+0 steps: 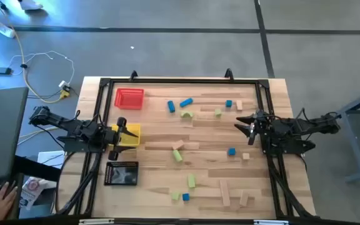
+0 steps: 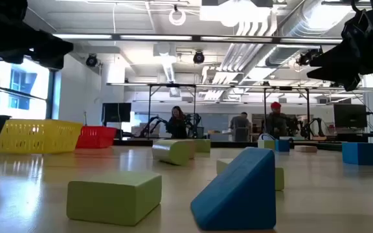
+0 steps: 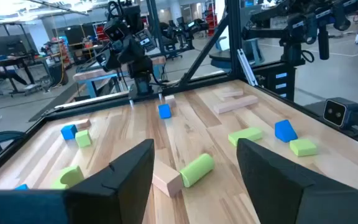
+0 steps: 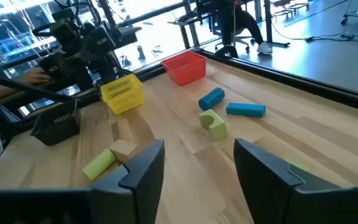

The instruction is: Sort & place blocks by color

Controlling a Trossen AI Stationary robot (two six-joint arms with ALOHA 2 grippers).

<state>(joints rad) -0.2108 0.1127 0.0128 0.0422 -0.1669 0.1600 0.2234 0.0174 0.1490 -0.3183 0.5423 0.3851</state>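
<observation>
Both hands are held open and empty above the pale wooden surface (image 1: 205,181): the left hand (image 1: 119,134) over the yellow mesh tray (image 1: 130,135), the right hand (image 1: 245,124) at the opposite side. Small blue, light green and tan wooden blocks (image 1: 179,155) are scattered between them, none inside the red mesh tray (image 1: 130,98) or the black mesh tray (image 1: 121,173).

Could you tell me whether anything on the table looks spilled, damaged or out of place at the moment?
Nothing looks damaged. The blocks lie scattered loose over the table, none yet in the red tray, yellow tray or black tray.
</observation>
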